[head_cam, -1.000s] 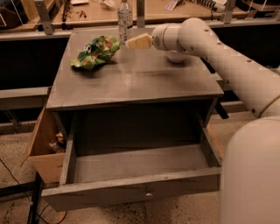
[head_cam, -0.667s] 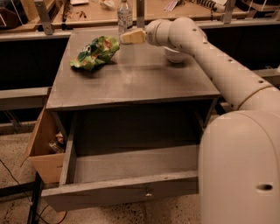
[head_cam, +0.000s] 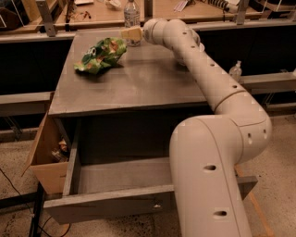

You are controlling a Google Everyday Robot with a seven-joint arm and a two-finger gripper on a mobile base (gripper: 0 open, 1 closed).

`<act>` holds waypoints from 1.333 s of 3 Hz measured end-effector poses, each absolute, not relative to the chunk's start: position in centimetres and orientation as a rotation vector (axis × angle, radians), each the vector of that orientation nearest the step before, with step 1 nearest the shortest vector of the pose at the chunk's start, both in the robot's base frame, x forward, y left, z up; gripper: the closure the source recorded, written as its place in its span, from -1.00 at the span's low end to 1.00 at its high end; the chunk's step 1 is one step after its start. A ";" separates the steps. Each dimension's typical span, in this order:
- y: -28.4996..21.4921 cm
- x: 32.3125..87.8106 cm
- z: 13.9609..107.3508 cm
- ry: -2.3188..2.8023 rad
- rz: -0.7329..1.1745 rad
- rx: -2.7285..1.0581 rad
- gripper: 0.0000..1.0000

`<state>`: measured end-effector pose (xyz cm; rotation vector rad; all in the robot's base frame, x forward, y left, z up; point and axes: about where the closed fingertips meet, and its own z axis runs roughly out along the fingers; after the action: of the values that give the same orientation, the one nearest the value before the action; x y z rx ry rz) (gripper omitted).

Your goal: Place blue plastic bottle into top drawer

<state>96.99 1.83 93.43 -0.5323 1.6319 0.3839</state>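
**Arm reaches further toward the bottle at the back of the desk**

Since the earlier frames the arm has stretched further back and to the left, and the end effector (head_cam: 132, 33) has moved from beside the blue plastic bottle (head_cam: 132, 11) to directly in front of its lower part. The tan tip now overlaps the base of the bottle. Whether the end effector is open, closed or gripping the bottle cannot be told from this view.

The bottle stands upright at the far edge of the desk (head_cam: 138, 85), its white cap just below the top of the picture. It has not been lifted. A crumpled green snack bag (head_cam: 101, 54) lies on the desk to the left of the end effector, apart from both it and the bottle.

Below the desk surface the top drawer (head_cam: 101, 206) is pulled wide open, its small metal knob at the front centre. The arm's thick lower link covers the drawer's right part. An open cardboard box (head_cam: 44, 155) sits against the left side of the drawer.
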 end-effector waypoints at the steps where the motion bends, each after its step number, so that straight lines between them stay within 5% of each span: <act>1: 3.8 98.9 93.3 1.624 0.389 -0.502 -1.00; 4: 4.5 102.5 91.1 1.611 0.305 -0.454 -1.00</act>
<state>102.53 4.47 91.09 -0.4542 1.6111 0.3054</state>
